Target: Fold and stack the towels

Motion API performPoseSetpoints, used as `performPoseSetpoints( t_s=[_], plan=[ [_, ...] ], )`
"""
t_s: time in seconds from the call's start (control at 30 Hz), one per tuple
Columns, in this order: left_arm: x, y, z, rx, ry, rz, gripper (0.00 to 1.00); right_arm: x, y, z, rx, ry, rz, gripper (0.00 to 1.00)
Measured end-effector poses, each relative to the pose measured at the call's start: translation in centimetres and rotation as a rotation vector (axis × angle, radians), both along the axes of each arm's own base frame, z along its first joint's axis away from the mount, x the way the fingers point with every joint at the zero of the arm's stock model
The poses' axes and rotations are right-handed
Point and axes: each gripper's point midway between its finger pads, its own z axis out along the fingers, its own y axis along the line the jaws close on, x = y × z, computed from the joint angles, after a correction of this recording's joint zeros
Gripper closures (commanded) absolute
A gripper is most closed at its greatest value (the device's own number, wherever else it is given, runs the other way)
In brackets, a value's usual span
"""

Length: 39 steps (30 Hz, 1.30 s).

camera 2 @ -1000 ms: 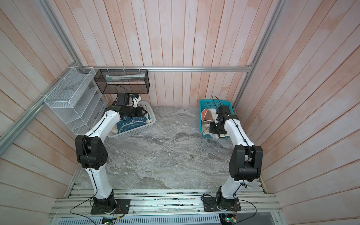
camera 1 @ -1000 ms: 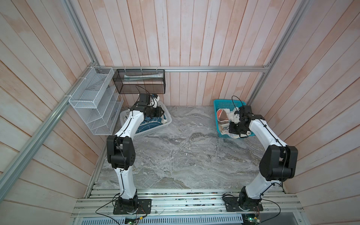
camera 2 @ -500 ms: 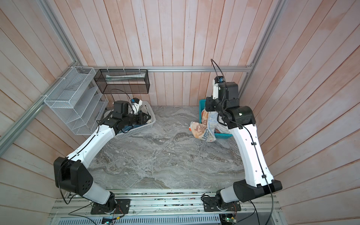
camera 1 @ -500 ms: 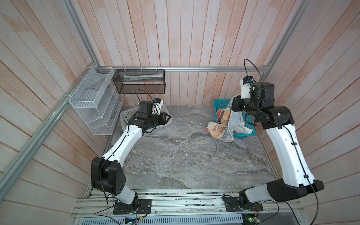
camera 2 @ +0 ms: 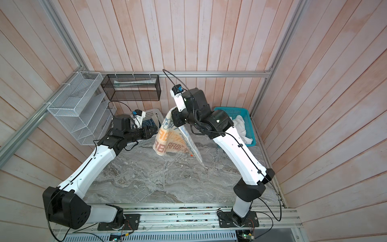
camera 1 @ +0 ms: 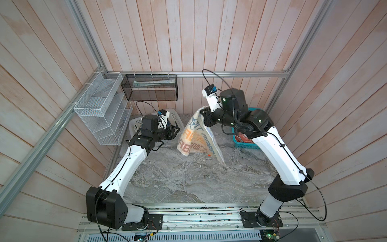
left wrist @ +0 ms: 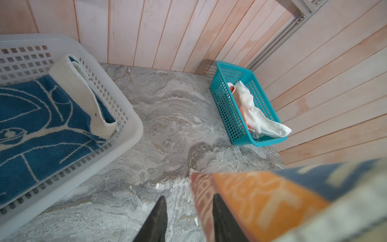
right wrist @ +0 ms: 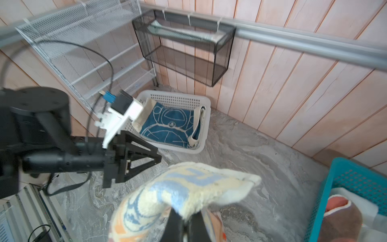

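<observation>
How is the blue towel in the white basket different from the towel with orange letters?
The blue towel lies folded flat in the white basket; the lettered towel hangs loose from the shut right pincer. The blue towel shows a white line drawing; the lettered towel shows orange and blue letters. Both are fluffy cloths with cream edges.

1. Your lettered towel (camera 1: 196,136) is cream, with orange and pale blue lettering and a blue cartoon outline.
2. Your blue towel (left wrist: 41,117) is deep blue with cream line drawing and cream borders; its basket (left wrist: 134,130) is white.
3. In your teal basket (left wrist: 226,104): a plain white towel (left wrist: 257,113) and a salmon-brown towel (right wrist: 339,222).
4. Your table (camera 1: 188,180) is grey, marble-veined; the walls (camera 1: 188,42) are pale pink boards.
</observation>
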Motion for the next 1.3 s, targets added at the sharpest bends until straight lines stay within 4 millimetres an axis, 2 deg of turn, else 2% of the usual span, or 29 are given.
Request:
performPoseSetpoints(
  t_s=[0.03,0.07,0.1,0.13,0.17,0.2,0.23,0.3,0.33,0.4,0.47,0.57,0.67,0.83,0.97,1.07,1.17,1.3],
  plan=[
    [-0.1,0.3,-0.4,0.005,0.007,0.012,0.58,0.3,-0.1,-2.9,-0.022,0.053,-0.004,0.94],
    [-0.2,0.6,-0.9,0.009,0.020,0.022,0.57,0.5,-0.4,-5.7,-0.032,0.103,-0.009,0.83],
    [-0.4,0.9,-1.7,0.014,0.037,0.031,0.57,0.6,-1.0,-9.2,-0.030,0.170,-0.019,0.72],
    [-0.7,1.2,-2.7,0.023,0.060,0.041,0.56,0.4,-2.4,-13.5,-0.045,0.254,-0.046,0.62],
    [-1.0,1.5,-3.9,0.033,0.088,0.049,0.56,0.0,-3.5,-16.9,-0.054,0.318,-0.066,0.56],
    [-1.3,1.7,-5.3,0.044,0.119,0.055,0.56,-0.8,-5.1,-21.1,-0.071,0.401,-0.088,0.55],
    [-1.8,1.8,-6.7,0.051,0.155,0.057,0.56,-1.8,-6.5,-24.5,-0.092,0.471,-0.105,0.54],
    [-2.9,2.1,-9.4,0.062,0.223,0.060,0.55,-4.5,-8.2,-29.2,-0.124,0.589,-0.118,0.54],
    [-3.5,2.2,-10.6,0.067,0.256,0.062,0.56,-5.7,-8.7,-30.7,-0.132,0.630,-0.118,0.53],
    [-4.7,2.4,-13.1,0.072,0.327,0.073,0.55,-7.3,-9.4,-31.9,-0.130,0.667,-0.128,0.52],
    [-5.7,2.6,-15.1,0.073,0.385,0.084,0.55,-7.5,-9.8,-31.5,-0.090,0.659,-0.150,0.51],
    [-6.9,2.8,-17.5,0.070,0.457,0.102,0.56,-5.8,-10.0,-29.9,0.002,0.617,-0.197,0.50],
    [-7.1,2.7,-18.7,0.061,0.490,0.113,0.60,-3.5,-10.6,-29.7,0.071,0.601,-0.252,0.50],
    [-5.8,2.0,-19.8,0.016,0.500,0.110,0.60,-0.2,-11.2,-32.8,0.076,0.658,-0.305,0.50],
    [-5.1,1.6,-21.7,-0.013,0.529,0.121,0.55,2.3,-9.7,-35.0,0.061,0.698,-0.284,0.47],
    [-5.0,1.5,-23.0,-0.026,0.546,0.137,0.53,3.9,-8.4,-35.7,0.070,0.702,-0.259,0.46],
    [-4.7,1.5,-23.7,-0.042,0.546,0.148,0.53,4.7,-7.8,-36.7,0.065,0.702,-0.242,0.46],
    [-3.9,1.1,-24.4,-0.073,0.544,0.153,0.53,4.5,-7.5,-39.0,0.034,0.743,-0.219,0.46]
  ],
)
